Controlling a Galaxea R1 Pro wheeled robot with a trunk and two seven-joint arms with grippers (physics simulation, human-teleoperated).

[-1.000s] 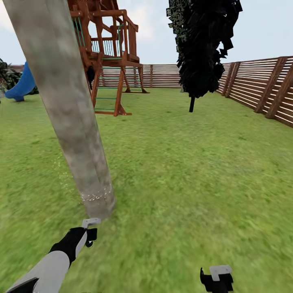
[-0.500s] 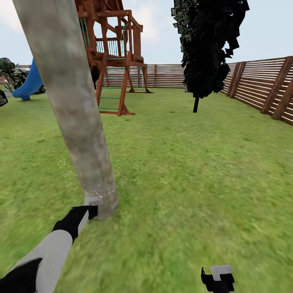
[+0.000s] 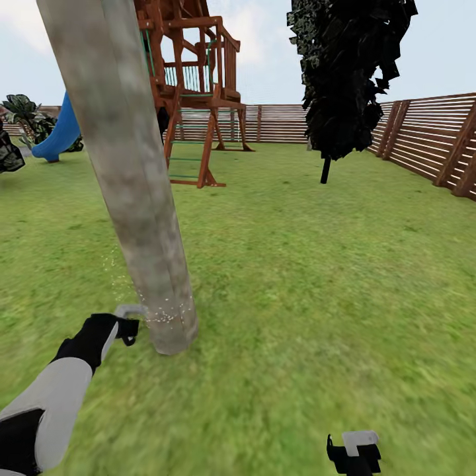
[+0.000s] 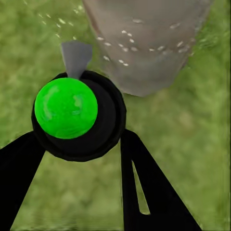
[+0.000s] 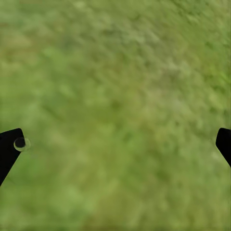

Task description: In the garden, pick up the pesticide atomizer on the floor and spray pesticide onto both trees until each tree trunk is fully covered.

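Note:
One tree trunk (image 3: pixel 135 192), thick and pale grey-brown, leans up from the garden lawn (image 3: pixel 317 264). Fine white pesticide specks (image 3: pixel 162 314) dot its base and also show as pesticide specks (image 4: pixel 126 42) on the trunk (image 4: pixel 144 43). My left gripper (image 3: pixel 127 324) sits just left of the trunk base, shut on the pesticide atomizer (image 4: pixel 67 108). From the wrist the atomizer looks like a bright green dome in a black collar, and its grey nozzle (image 4: pixel 76 54) points toward the trunk. My right gripper (image 3: pixel 354 453) hangs low over grass, its fingertips (image 5: pixel 9 144) wide apart and holding nothing.
A red-brown wooden play tower (image 3: pixel 198 99) with a blue slide (image 3: pixel 59 132) stands behind the trunk. A black-foliaged conifer (image 3: pixel 350 73) rises at the back right. The slatted fence (image 3: pixel 430 139) closes the lawn's right and far sides. Palm plants (image 3: pixel 23 112) sit far left.
The camera has shifted, so the whole scene slid right. My left gripper with the atomizer went from in front of the trunk base to its left side. The right gripper stayed put.

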